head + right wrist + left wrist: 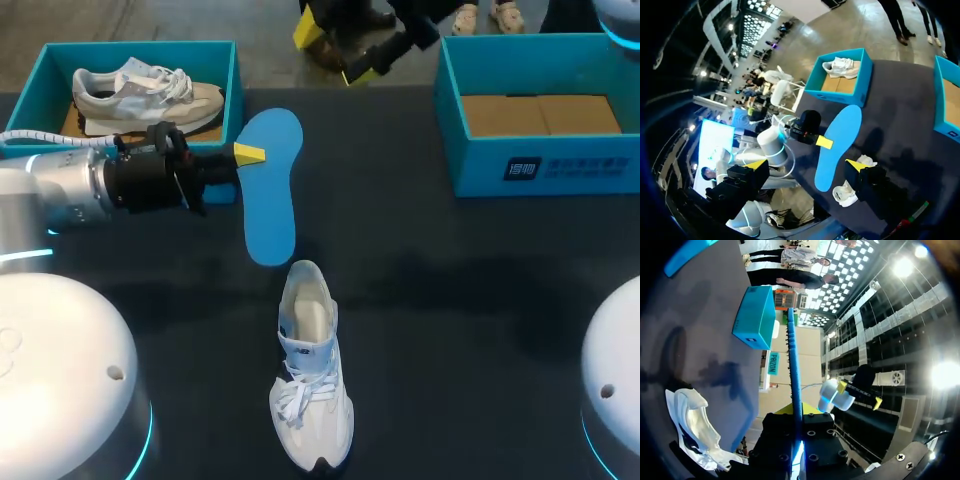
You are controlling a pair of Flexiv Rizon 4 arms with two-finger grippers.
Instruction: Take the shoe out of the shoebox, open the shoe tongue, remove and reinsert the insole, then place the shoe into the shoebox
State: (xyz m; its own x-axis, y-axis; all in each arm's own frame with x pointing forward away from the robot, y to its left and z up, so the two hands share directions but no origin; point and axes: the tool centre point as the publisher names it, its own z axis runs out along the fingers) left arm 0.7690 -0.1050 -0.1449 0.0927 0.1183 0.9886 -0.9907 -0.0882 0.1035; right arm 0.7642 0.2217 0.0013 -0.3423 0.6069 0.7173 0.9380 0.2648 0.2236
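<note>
the dark bench (450, 280) carries two teal boxes: the left shoebox (40, 80) with a grey-white sneaker (140, 92) in it, and the right shoebox (540, 165) showing bare cardboard. a white shoe (310, 385) lies near me, toe toward me. my left tool (247, 154) is clenched on the blue insole (272, 200), over the bench by the shoe's heel. my right tool (806, 164) hangs released.

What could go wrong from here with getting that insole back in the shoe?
The left fingers pinch the blue insole only at one side edge, so it might slip or swing. The white shoe lies loose on the table with nothing holding it, so pushing the insole in may shove it away.
</note>
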